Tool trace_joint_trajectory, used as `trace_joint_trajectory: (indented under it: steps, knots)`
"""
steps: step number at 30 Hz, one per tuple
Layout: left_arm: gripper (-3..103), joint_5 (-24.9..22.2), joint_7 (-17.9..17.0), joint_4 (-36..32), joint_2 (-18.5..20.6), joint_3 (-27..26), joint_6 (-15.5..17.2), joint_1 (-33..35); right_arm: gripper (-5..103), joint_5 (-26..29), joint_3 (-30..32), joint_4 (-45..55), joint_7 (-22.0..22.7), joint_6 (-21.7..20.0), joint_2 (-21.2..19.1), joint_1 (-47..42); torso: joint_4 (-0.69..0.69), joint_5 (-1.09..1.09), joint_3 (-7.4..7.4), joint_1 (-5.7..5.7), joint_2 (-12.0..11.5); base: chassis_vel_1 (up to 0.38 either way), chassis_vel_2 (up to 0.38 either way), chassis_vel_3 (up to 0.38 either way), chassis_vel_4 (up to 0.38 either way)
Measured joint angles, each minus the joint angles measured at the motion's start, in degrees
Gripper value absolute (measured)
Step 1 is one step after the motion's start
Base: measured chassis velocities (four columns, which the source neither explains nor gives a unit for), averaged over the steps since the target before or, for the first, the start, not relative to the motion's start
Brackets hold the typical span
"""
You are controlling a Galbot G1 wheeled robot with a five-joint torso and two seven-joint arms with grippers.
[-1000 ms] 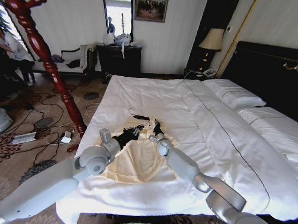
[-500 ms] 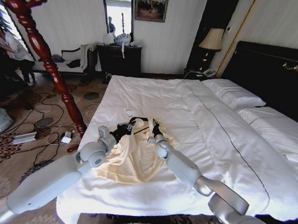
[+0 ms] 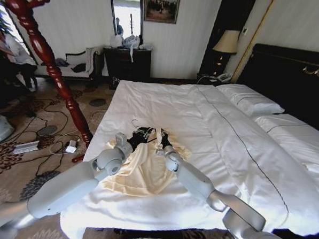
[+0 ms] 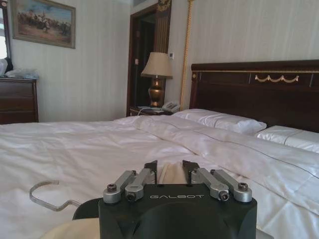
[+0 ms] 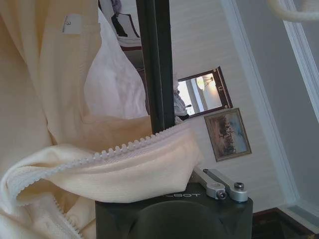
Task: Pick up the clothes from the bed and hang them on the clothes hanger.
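The cream clothes [image 3: 140,172] lie on the near left part of the bed [image 3: 171,98], collar end raised and bunched. The black clothes hanger [image 3: 141,132] sits at the collar, its metal hook [image 3: 133,122] pointing up the bed. My left gripper [image 3: 133,139] is opening at the collar's left side. The left wrist view shows cream cloth [image 4: 171,175] between its fingertips and the hook [image 4: 42,191] beside it. My right gripper [image 3: 161,138] is shut on the collar's right edge. In the right wrist view the zipped cloth [image 5: 124,164] drapes over its fingers beside a hanger arm [image 5: 155,64].
A reddish-brown wooden stand [image 3: 45,54] rises left of the bed, over cables and a power strip [image 3: 70,146] on the carpet. White pillows [image 3: 251,100], a black headboard [image 3: 290,73] and a lamp [image 3: 226,42] stand at the far right. A dark dresser [image 3: 128,61] is behind.
Both grippers moved slightly up the bed and closer together, bunching the garment's collar. The hanger stayed at the collar, and its hook shifted left.
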Motion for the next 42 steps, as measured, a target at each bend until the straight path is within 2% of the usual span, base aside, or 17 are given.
trace_joint_trajectory:
  steps: [4,6,7,10,12,15,16,18,23,25,29,31,33,35,36,39,42]
  knots:
    - [44,-0.87,1.44,-1.01,1.47,-0.89,0.75,0.87,19,0.54,0.15,0.56,0.00,0.66,-0.07,-0.08,0.00,0.00,0.00,0.00,0.00,0.000,0.000,0.000,0.000]
    - [54,-1.26,3.78,-1.87,2.78,-1.76,0.98,1.46,19,1.15,0.29,0.72,0.00,0.94,0.01,-0.08,0.00,0.00,0.00,0.00,0.00,0.000,0.000,0.000,0.000]
    - [54,-1.26,3.78,-1.87,2.78,-1.76,0.98,1.46,19,1.15,0.29,0.72,0.00,0.94,0.01,-0.08,0.00,0.00,0.00,0.00,0.00,0.000,0.000,0.000,0.000]
    - [72,-1.05,7.45,-3.31,4.73,-2.01,1.00,1.72,19,1.64,0.31,0.74,0.00,1.53,0.03,-0.07,0.00,0.00,0.00,0.00,0.00,0.000,0.000,0.000,0.000]
    - [72,-0.87,8.59,-3.73,5.34,-2.00,0.86,1.85,19,1.69,0.31,0.75,0.00,1.82,0.02,-0.10,0.00,0.00,0.00,0.00,0.00,0.000,0.000,0.000,0.000]
    - [88,-4.42,11.85,-5.02,7.43,-1.99,-0.18,3.42,19,1.86,0.48,0.86,0.10,2.77,0.01,-0.41,-0.01,-0.01,0.00,0.00,0.00,0.000,0.000,0.000,0.000]
    - [88,-4.42,11.85,-5.02,7.43,-1.99,-0.18,3.42,19,1.86,0.48,0.86,0.10,2.77,0.01,-0.41,-0.01,-0.01,0.00,0.00,0.00,0.000,0.000,0.000,0.000]
    - [97,-4.99,12.58,-5.60,8.36,-2.60,-0.48,4.39,19,1.79,0.72,1.09,0.16,3.20,-0.04,-0.51,0.00,0.00,0.00,0.00,0.00,0.000,0.000,0.000,0.000]
    - [100,-9.73,12.22,-8.79,9.93,-6.03,0.20,5.66,19,1.49,1.19,1.23,0.42,3.80,-0.51,-0.69,0.00,0.00,0.00,0.00,0.00,0.000,0.000,0.000,0.000]
    - [100,-9.88,11.98,-9.17,10.02,-6.84,0.21,5.94,19,1.36,1.29,1.28,0.52,3.87,-0.57,-0.72,-0.01,0.01,0.00,0.00,0.00,0.000,0.000,0.000,0.000]
    - [100,-10.46,9.01,-9.73,9.64,-11.61,0.24,8.32,19,0.79,1.74,1.88,1.01,4.01,-0.88,-0.92,-0.02,0.00,0.00,0.00,0.00,0.000,0.000,0.000,0.000]
    - [100,-12.26,4.88,-9.62,9.06,-16.13,0.56,10.85,19,0.61,2.04,2.42,1.40,4.03,-1.32,-1.06,0.01,0.00,0.00,0.00,0.00,0.000,0.000,0.000,0.000]
    - [100,-13.72,-0.03,-9.01,8.97,-18.66,1.41,12.42,19,0.60,2.23,2.79,1.70,4.03,-1.75,-1.17,0.00,-0.01,0.00,0.00,0.00,0.000,0.000,0.000,0.000]
    - [100,-17.61,-8.97,-7.58,9.25,-22.15,5.51,14.89,19,0.62,2.41,3.18,2.09,4.03,-2.30,-1.33,-0.01,0.00,0.00,0.00,0.00,0.000,0.000,0.000,0.000]
    - [100,-17.61,-8.97,-7.58,9.25,-22.15,5.51,14.89,19,0.62,2.41,3.18,2.09,4.03,-2.30,-1.33,-0.01,0.00,0.00,0.00,0.00,0.000,0.000,0.000,0.000]
    - [100,-20.84,-13.60,-6.79,9.21,-23.33,6.84,17.23,19,0.62,2.45,3.54,2.26,4.03,-2.50,-1.37,0.01,-0.01,0.00,0.00,0.00,0.000,0.000,0.000,0.000]
    - [100,-22.04,-14.27,-6.79,8.77,-23.28,7.06,17.87,19,0.62,2.46,3.75,2.34,4.02,-2.50,-1.37,0.01,0.00,0.00,0.00,0.00,0.000,0.000,0.000,0.000]
